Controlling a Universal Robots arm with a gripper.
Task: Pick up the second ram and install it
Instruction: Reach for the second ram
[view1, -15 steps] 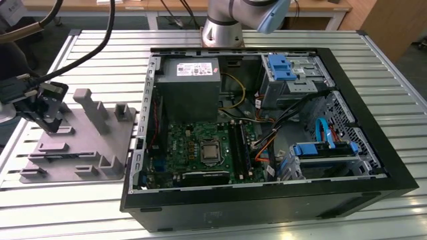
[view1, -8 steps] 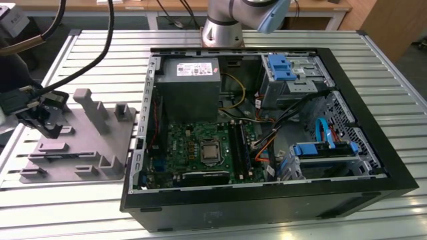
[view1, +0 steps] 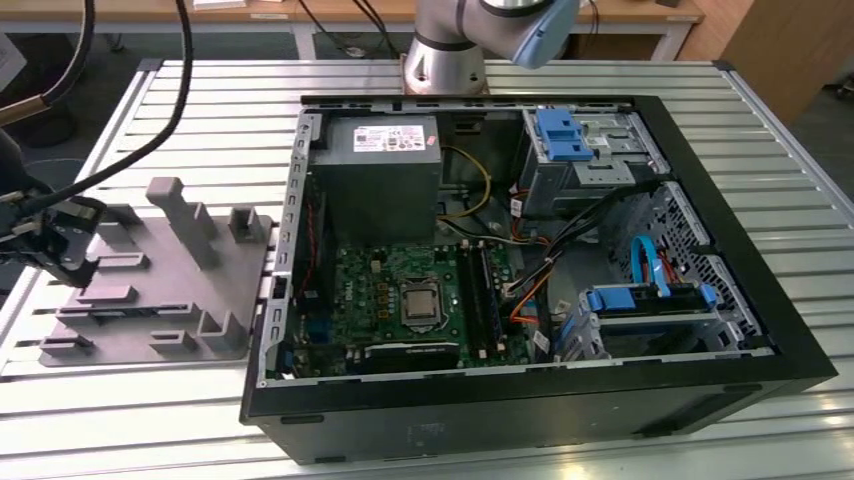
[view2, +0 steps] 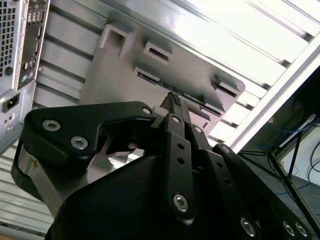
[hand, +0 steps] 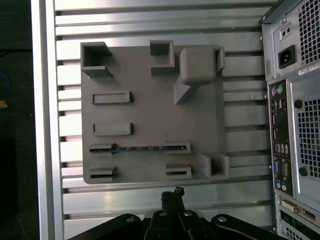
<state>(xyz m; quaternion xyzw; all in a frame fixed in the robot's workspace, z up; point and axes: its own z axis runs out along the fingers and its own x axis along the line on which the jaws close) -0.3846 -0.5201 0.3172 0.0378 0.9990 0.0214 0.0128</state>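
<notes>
Hovering beside grey tray (hand: 150, 115), jaws pressed together, empty; best squared along second ram (hand: 145, 148), nine o'clock of case (view1: 534, 415).

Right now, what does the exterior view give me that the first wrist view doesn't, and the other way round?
Exterior view: inside the open case, the motherboard, power supply and blue drive caddies. First wrist view: the second ram sitting in a slot of the grey fixture tray, plus the case's rear ports. Both: that tray, the gripper near its edge, and the slatted table.
</notes>
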